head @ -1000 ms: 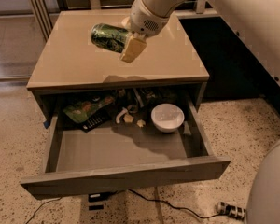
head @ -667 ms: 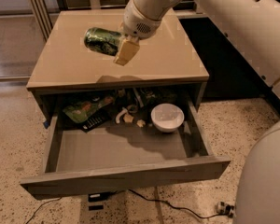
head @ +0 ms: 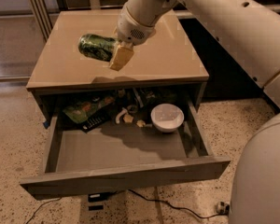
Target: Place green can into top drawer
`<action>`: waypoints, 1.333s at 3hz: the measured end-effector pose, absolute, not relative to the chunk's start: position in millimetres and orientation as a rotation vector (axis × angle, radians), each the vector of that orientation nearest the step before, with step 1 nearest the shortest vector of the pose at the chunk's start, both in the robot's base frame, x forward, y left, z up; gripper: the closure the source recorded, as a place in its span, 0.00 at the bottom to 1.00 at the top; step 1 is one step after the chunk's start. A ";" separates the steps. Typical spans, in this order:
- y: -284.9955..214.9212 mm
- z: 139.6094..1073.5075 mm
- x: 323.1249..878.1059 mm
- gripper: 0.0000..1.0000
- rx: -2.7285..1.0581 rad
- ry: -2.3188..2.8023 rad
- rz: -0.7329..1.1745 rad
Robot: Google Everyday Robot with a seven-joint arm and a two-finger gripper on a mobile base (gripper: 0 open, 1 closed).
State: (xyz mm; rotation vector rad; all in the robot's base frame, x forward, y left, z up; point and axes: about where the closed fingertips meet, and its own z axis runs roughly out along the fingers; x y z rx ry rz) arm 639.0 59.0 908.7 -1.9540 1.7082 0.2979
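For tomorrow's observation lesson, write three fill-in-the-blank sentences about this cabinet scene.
Above the cabinet top, the hand grips the green can, which lies on its ____.
The top drawer stands ____.
Inside it, the white ____ sits right of the green snack bag.
Missing: side; open; bowl.

My arm [head: 233, 22] comes in from the right, its thick white link slanting up and left across the top of the view. The wrist [head: 139, 14] bends down from it in a rounded white housing. Below that my gripper [head: 114, 54] hangs in the air over the front of the cabinet top [head: 172, 59], clamped on the can [head: 94, 46], which lies sideways. One tan finger [head: 121, 58] shows in front. My white body [head: 263, 171] fills the lower right corner.
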 end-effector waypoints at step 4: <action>85.0 860.1 595.5 1.00 -1.997 1.666 0.479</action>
